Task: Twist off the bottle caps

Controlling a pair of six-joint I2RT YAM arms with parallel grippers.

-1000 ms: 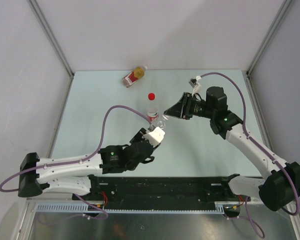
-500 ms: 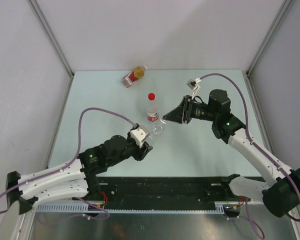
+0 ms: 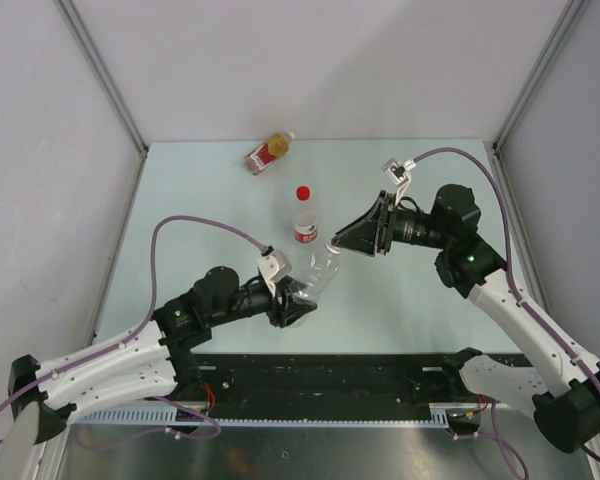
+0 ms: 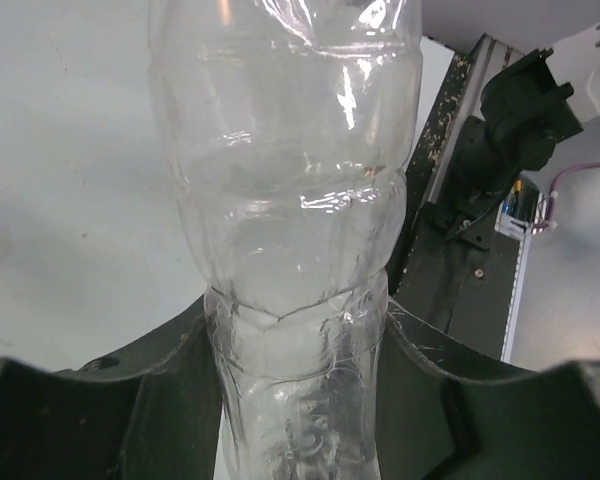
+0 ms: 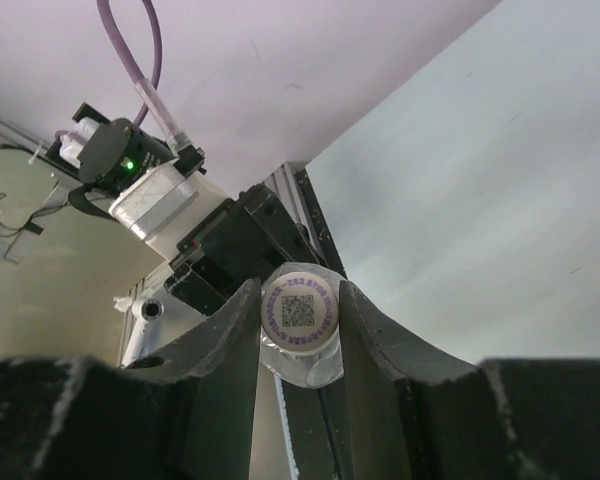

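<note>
Time to twist off the white cap
My left claw hugs the clear bottle, just beside the red-capped bottle. My right claw pinches the white cap. Hold tight, turn slowly.

Your left gripper clamps the clear bottle at its narrower part, both fingers touching it. The pale table lies behind.

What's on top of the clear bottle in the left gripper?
A white cap with a printed code, between the right gripper's jaws. The bottle's neck under it is mostly hidden by them.
</note>
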